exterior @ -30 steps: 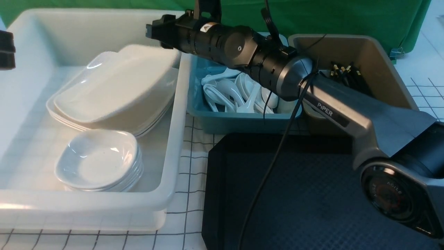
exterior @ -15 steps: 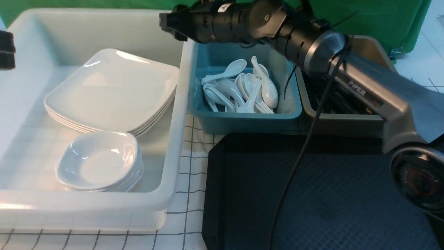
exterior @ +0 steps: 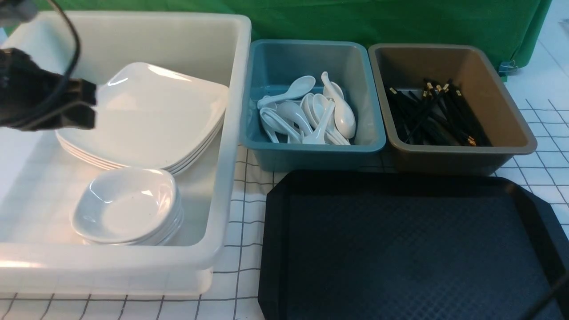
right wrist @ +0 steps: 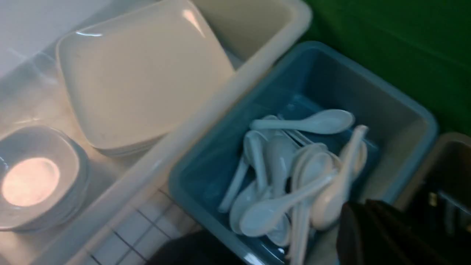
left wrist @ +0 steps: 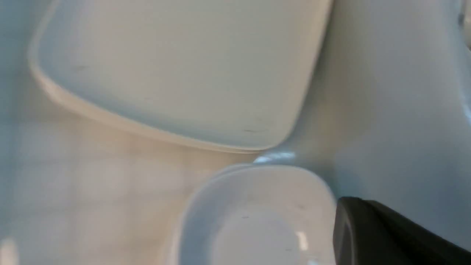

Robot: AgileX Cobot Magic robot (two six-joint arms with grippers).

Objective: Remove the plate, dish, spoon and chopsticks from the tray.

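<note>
Your tray [exterior: 413, 249] sits bare at about 5 o'clock on the table [exterior: 249, 213], nothing resting on its textured surface. The plate [exterior: 146, 115] tops a stack of its kind in the white tub [exterior: 222, 186] at 10 o'clock, with a stack of dishes [exterior: 126, 206] just in front of it, toward you. The spoons [exterior: 311, 118] lie heaped in the teal tub [exterior: 311, 151] at 12 o'clock, and the chopsticks [exterior: 438, 115] are bundled in the brown tub [exterior: 462, 153] at 1 o'clock. Your left claw [exterior: 82, 104] hangs over the white tub at the plates' 9 o'clock edge, clenched on nothing. Your right claw is out of the front view; only a dark edge of it shows in its wrist view, and it too is clenched, empty.
</note>
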